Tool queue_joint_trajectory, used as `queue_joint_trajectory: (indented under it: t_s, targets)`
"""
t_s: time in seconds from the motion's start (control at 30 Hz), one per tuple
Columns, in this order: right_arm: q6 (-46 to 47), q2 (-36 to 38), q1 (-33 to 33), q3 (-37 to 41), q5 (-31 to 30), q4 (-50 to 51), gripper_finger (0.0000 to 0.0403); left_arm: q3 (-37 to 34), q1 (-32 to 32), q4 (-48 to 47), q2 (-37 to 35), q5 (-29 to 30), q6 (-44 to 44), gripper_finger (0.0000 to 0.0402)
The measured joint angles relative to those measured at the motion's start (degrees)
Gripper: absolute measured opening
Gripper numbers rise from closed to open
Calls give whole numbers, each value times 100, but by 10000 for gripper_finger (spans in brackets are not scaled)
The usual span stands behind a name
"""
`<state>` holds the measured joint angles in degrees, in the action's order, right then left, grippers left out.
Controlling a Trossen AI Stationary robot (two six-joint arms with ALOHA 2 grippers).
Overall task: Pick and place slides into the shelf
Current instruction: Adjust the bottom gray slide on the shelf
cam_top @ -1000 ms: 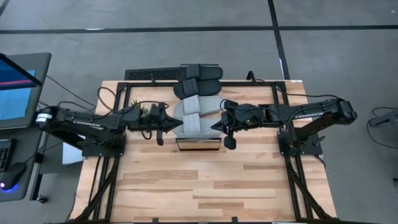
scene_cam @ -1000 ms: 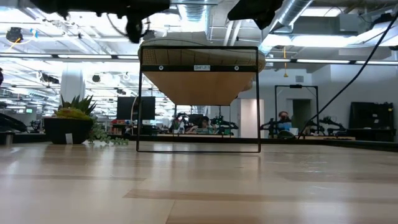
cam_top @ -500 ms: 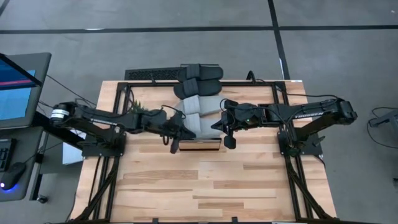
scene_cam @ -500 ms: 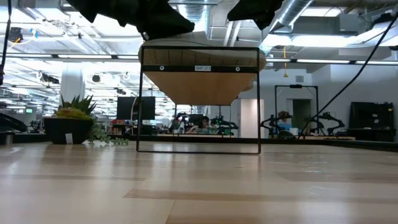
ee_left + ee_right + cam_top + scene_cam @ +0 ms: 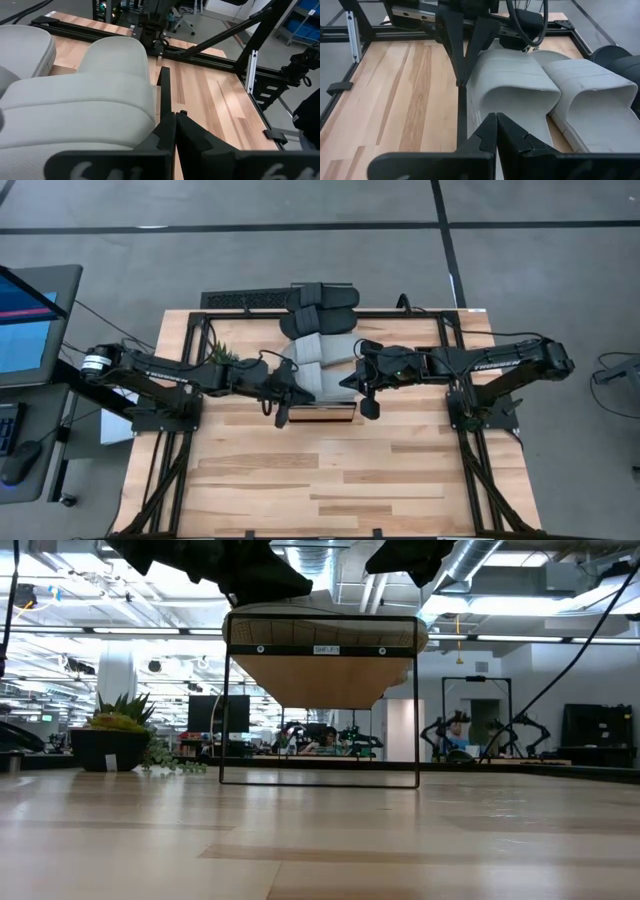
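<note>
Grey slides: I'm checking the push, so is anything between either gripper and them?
Nothing visible. The left gripper and the right gripper, jaws shut, sit at opposite sides of the grey slides on the shelf.

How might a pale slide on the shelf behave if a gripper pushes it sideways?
The pale slide looks like thick moulded foam, so probably light, likely sliding rather than tipping on its flat sole. Its wide strap seems springy and may give under pressure. Lying close beside its pair, it would probably shove that too.

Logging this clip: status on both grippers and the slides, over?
Left gripper shut, beside the grey slides. Right gripper shut, at their other side. All four slides on the shelf. Nothing in the way.
</note>
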<state>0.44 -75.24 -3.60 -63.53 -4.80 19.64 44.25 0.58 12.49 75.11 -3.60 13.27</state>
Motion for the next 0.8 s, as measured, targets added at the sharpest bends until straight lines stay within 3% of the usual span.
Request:
queue_joint_trajectory:
  t_s: [0.8]
  targets:
    - [5,0,0,0,0,-19,0,-4,-2,-24,213,-69,209,0]
